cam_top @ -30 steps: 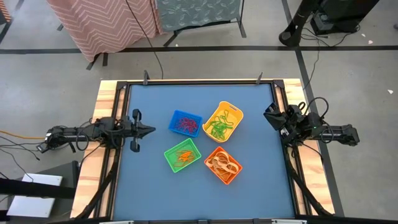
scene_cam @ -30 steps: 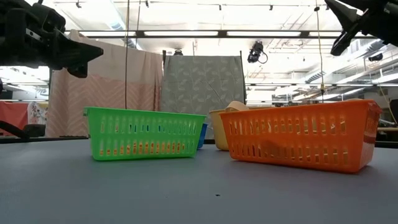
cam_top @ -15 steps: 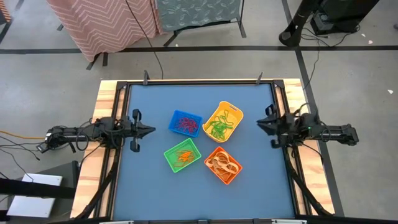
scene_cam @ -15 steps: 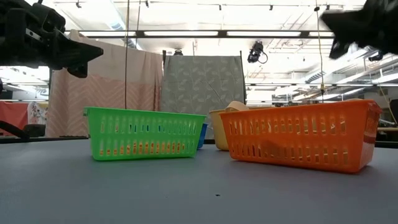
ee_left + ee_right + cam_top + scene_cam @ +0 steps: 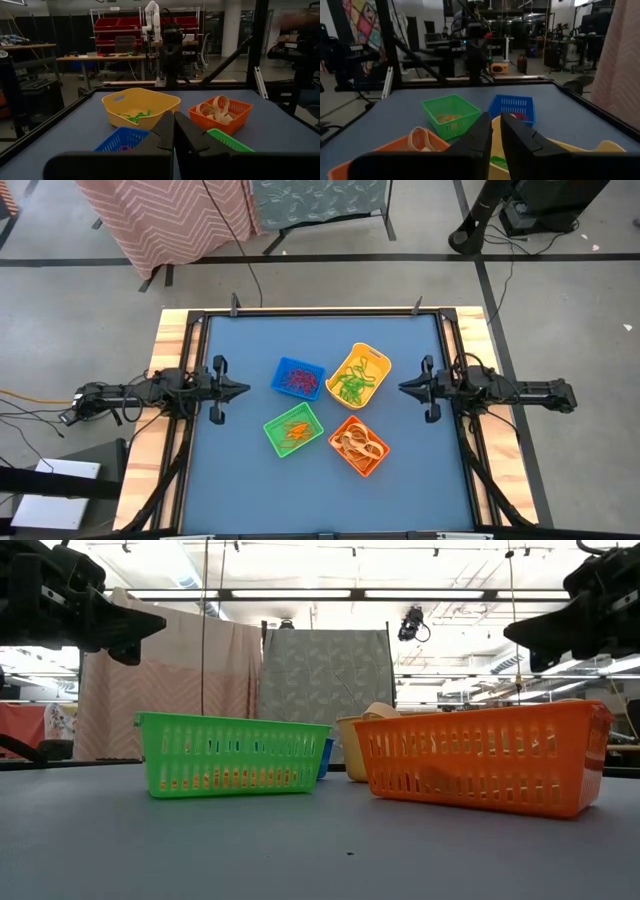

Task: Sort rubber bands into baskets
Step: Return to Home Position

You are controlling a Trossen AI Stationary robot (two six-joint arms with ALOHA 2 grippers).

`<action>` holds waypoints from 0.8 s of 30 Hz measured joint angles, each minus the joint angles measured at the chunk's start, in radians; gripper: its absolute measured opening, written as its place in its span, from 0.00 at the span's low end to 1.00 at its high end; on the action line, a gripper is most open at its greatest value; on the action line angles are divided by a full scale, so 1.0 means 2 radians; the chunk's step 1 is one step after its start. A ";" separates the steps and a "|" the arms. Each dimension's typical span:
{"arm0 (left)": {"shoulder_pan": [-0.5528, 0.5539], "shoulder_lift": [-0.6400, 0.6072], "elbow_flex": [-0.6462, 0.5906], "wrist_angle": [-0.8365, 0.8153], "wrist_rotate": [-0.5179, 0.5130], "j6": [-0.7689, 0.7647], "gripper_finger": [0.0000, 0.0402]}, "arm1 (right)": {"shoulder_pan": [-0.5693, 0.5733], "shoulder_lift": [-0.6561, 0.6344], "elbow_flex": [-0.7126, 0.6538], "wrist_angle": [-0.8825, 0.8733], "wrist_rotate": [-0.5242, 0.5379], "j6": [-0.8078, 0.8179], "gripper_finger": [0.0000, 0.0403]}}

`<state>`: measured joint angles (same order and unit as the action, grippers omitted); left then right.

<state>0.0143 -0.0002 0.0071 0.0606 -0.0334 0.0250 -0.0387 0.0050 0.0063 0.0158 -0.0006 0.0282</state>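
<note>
While baskets crowd blue table, curtains behind

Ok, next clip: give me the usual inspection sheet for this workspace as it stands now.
Surface: blue table mat in a wooden frame, no loose bands seen on it.
Job's things: blue basket holds red bands; yellow basket green bands; green basket orange bands; orange basket pale bands.
Clutter: nothing seen.
Grippers: left gripper at the mat's left edge, right gripper at its right edge, left jaws closed, right jaws slightly open, both empty, pointing at the baskets.
Cables: black cables by the right arm's base.
Surroundings: fabric screens behind the table; shelving in the wrist views.
</note>
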 joint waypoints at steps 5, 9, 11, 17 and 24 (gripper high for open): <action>0.000 0.000 0.000 0.000 0.000 -0.001 0.02 | 0.000 0.002 0.000 0.002 0.000 0.002 0.13; 0.000 0.000 0.000 0.000 0.000 -0.001 0.02 | 0.000 0.002 0.000 0.003 0.000 0.003 0.14; 0.000 0.000 0.000 0.000 0.000 -0.001 0.02 | 0.000 0.002 0.000 0.004 0.000 0.003 0.14; 0.000 0.000 0.000 0.000 0.000 -0.002 0.02 | 0.000 0.002 0.000 0.004 0.000 0.003 0.13; 0.000 0.000 0.000 0.000 0.000 -0.002 0.02 | 0.000 0.002 0.000 0.004 0.000 0.003 0.14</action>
<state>0.0143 -0.0002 0.0071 0.0605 -0.0334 0.0216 -0.0387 0.0082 0.0063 0.0238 -0.0010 0.0338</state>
